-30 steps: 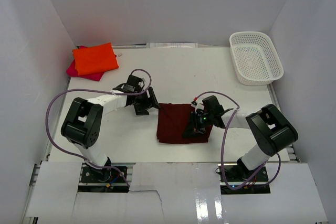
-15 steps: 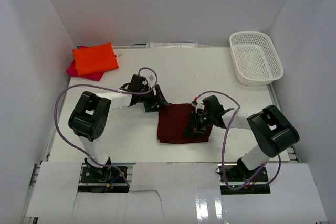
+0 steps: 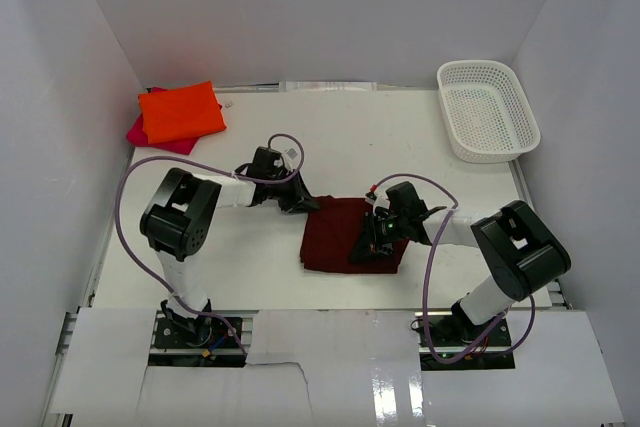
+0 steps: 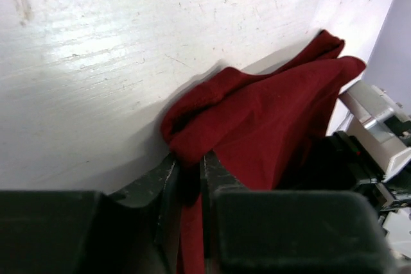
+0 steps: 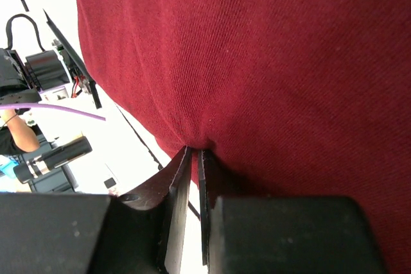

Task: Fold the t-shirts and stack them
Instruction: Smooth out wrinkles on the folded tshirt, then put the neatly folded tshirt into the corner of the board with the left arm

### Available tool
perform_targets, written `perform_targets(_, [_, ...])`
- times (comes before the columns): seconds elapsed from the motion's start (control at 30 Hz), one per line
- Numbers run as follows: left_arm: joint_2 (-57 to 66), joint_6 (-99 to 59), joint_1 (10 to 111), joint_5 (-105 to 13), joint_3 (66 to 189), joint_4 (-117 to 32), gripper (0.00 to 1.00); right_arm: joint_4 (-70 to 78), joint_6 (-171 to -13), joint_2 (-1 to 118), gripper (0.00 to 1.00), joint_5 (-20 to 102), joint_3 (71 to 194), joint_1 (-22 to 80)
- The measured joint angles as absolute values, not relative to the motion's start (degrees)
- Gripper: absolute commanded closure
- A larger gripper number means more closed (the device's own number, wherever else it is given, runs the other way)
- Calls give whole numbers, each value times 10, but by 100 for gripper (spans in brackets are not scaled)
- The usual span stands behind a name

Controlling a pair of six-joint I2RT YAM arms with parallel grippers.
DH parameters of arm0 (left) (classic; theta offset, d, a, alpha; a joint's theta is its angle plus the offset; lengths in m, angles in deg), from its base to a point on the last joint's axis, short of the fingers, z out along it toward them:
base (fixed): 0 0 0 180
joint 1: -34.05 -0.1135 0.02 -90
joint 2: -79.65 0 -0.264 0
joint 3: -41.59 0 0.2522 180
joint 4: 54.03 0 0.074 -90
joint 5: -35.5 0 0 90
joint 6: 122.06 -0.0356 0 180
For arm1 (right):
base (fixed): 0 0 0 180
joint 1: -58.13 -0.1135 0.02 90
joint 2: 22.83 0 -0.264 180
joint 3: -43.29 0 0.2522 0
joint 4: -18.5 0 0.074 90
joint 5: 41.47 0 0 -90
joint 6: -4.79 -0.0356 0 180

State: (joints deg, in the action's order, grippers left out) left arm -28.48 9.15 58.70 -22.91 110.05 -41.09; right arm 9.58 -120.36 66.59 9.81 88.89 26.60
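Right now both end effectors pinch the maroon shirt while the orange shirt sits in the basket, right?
Not quite. The orange shirt lies on the pink shirt in the far left corner, not in the basket; the top view shows it. The left end effector and right end effector do both pinch the maroon shirt.

Over in the far right corner of the white tabletop (image 3: 350, 137) there's a white plastic mesh basket (image 3: 488, 110), rectangular with rounded corners and sitting a bit skewed. Up close the surface looks scuffed and scratched. Plain white wall panels (image 3: 320, 7) box it in left, right and back, and glossy white sheets (image 3: 330, 377) cover the near edge.
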Motion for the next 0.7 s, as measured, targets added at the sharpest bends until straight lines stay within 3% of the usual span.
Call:
perform_targets(0.07, [-292, 93, 587, -220, 1097, -419, 96, 95, -1204, 665, 85, 98, 889, 266])
perform_targets(0.2, [-302, 93, 586, -197, 1099, -431, 100, 79, -1200, 663, 75, 98, 896, 266])
perform_targets(0.23, [-306, 93, 586, -191, 1102, -432, 100, 68, -1197, 660, 56, 99, 903, 266])
perform_targets(0.3, [-311, 93, 586, -184, 1112, -426, 100, 37, -1192, 648, 39, 102, 922, 266])
perform_targets(0.33, [-315, 93, 586, -182, 1119, -417, 100, 22, -1188, 635, 24, 110, 935, 265])
perform_targets(0.7, [-355, 38, 574, -253, 1273, -220, 100, -134, -1122, 446, 20, 194, 1156, 271])
